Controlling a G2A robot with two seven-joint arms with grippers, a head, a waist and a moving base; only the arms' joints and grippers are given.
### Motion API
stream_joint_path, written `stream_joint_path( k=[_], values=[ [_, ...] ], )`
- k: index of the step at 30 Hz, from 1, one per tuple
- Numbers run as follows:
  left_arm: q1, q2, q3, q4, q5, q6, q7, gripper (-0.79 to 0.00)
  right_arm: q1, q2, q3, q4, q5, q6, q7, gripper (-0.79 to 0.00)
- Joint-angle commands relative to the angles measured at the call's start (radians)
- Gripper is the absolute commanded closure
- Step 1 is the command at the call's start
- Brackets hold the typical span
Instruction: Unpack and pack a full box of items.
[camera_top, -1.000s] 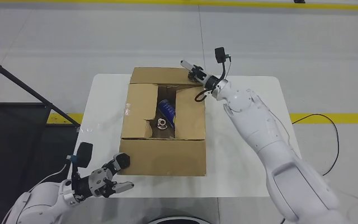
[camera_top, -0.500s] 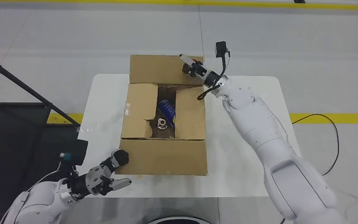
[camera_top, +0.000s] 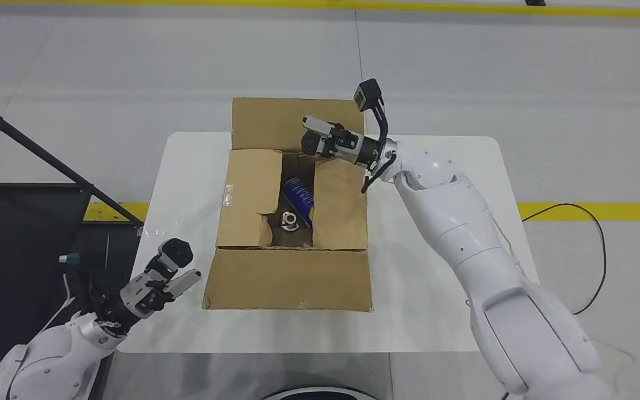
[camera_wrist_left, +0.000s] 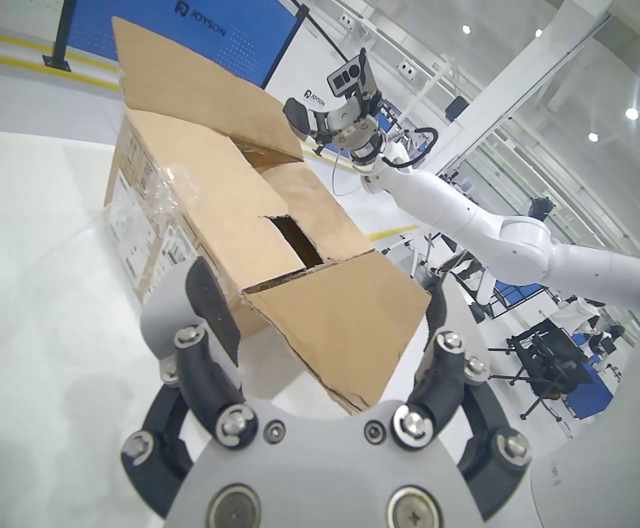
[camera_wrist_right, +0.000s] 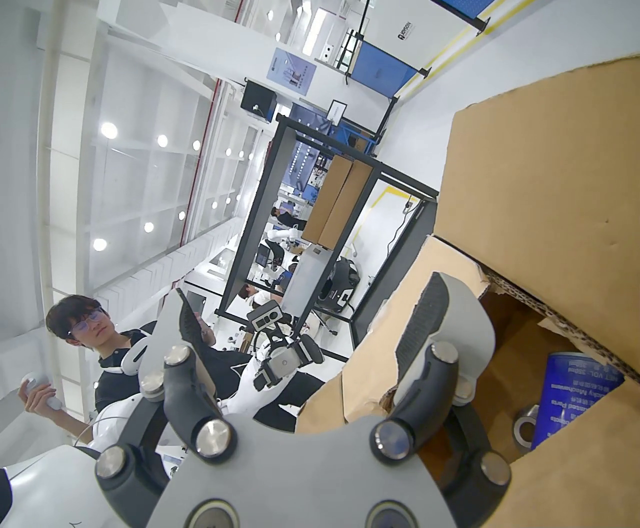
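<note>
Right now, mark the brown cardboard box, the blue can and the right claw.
brown cardboard box (camera_top: 290, 280): top view, near flap.
blue can (camera_top: 299, 192): top view, its side.
right claw (camera_top: 310, 137): top view, between fingertips.

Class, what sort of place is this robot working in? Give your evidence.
Probably a big industrial hall or robotics lab: yellow floor lines, a black rack holding cartons, rows of ceiling lights.

Grey floor (camera_top: 120, 70) with yellow lines (camera_top: 575, 211), white table (camera_top: 190, 170), black shelving frame (camera_wrist_right: 350, 152), round ceiling lights (camera_wrist_right: 107, 130).
</note>
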Motion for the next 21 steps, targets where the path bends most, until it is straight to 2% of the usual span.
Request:
stream_joint_path(
  k=[1, 6, 14, 21],
  values=[
    [0.000, 0.000, 0.000, 0.000, 0.000, 0.000, 0.000, -0.785, 0.000, 0.000, 0.000, 0.000, 0.000, 0.000, 0.000, -0.785],
    [-0.001, 0.000, 0.001, 0.000, 0.000, 0.005, 0.002, -0.785, -0.007, 0.000, -0.005, 0.002, -0.009, 0.014, -0.001, -0.785],
    [-0.005, -0.010, 0.000, -0.011, 0.069, 0.094, 0.116, -0.785, -0.044, -0.008, -0.058, -0.119, -0.090, 0.229, 0.059, -0.785],
    [0.018, -0.022, -0.003, -0.021, 0.127, 0.120, 0.231, -0.785, -0.055, -0.014, -0.071, -0.118, -0.099, 0.323, 0.115, -0.785]
  ],
)
